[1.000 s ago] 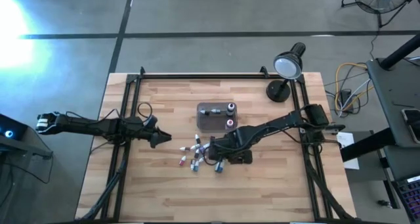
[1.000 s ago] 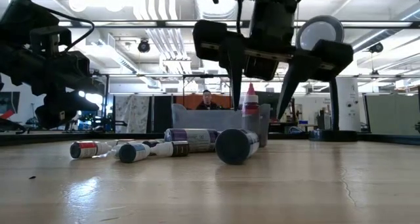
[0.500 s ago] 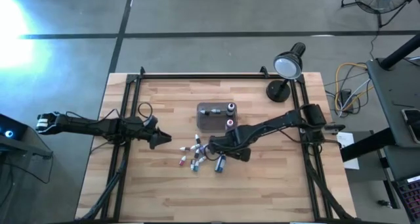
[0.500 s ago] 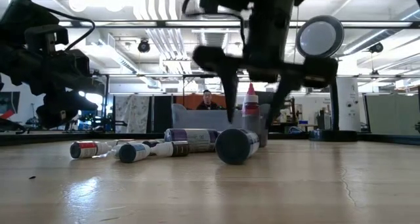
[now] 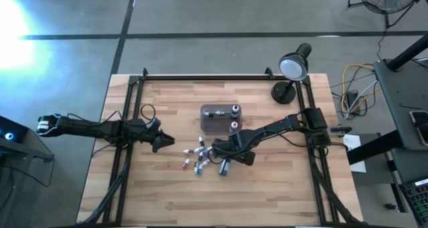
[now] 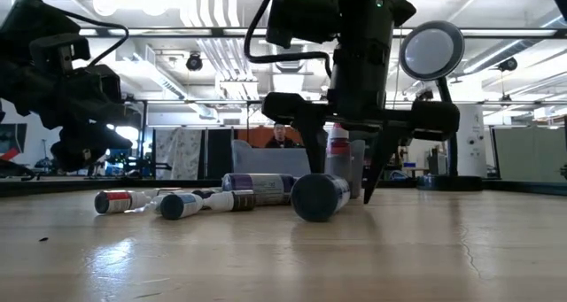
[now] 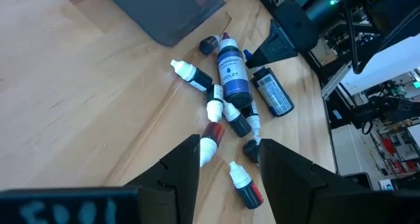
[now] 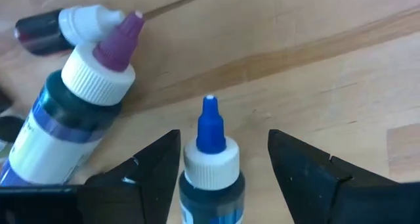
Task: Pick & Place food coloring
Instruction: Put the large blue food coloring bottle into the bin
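Right gripper (image 8: 223,152) is low at mid-table, fingers spread and straddling a blue-tipped bottle (image 8: 210,159) lying on the table (image 5: 281,194), not yet gripping it. I'd center the bottle body between the fingers before closing, and keep clear of the bigger violet bottle (image 8: 69,119) just beside it. Other bottles (image 5: 197,158) lie scattered at mid-table. The tray (image 5: 215,121), toward the far edge, holds two upright bottles (image 5: 235,117) and two lying down. Left gripper (image 5: 164,142) waits near the left edge, fingers open, empty.
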